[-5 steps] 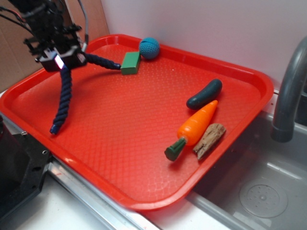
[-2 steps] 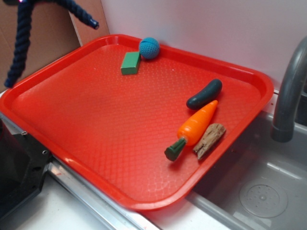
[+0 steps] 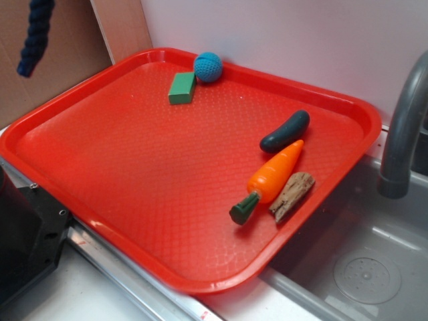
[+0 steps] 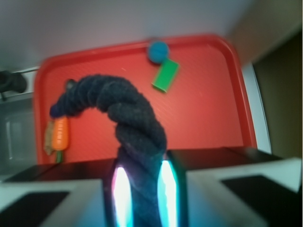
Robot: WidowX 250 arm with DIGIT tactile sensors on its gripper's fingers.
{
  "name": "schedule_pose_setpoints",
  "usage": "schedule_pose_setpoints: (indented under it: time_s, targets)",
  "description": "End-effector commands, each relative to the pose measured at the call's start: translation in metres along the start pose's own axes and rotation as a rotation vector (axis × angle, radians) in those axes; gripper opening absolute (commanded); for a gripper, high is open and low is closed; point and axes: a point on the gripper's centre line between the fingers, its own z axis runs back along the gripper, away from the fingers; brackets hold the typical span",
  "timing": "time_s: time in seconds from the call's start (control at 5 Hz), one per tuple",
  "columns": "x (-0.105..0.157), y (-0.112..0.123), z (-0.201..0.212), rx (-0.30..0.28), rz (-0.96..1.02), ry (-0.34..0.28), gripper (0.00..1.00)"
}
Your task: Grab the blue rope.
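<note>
Hand [image 4: 142,189] clamped on blue rope [image 4: 128,123], high above red tray [image 3: 80,107] with carrot [image 3: 274,175], ball [image 3: 208,67].

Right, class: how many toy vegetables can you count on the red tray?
2. The orange carrot lies near the tray's right edge, and the dark green cucumber lies just behind it, beside its tip. Nothing seems hidden.

No text, label, brand or number can be read anywhere.
</note>
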Motion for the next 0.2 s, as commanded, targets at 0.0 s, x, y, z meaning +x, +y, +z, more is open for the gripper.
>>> schedule_pose_setpoints:
  time_s: [0.0]
  targets:
    - [-0.0073,-0.0084,0.0171,0.054,-0.048,-0.061,0.0]
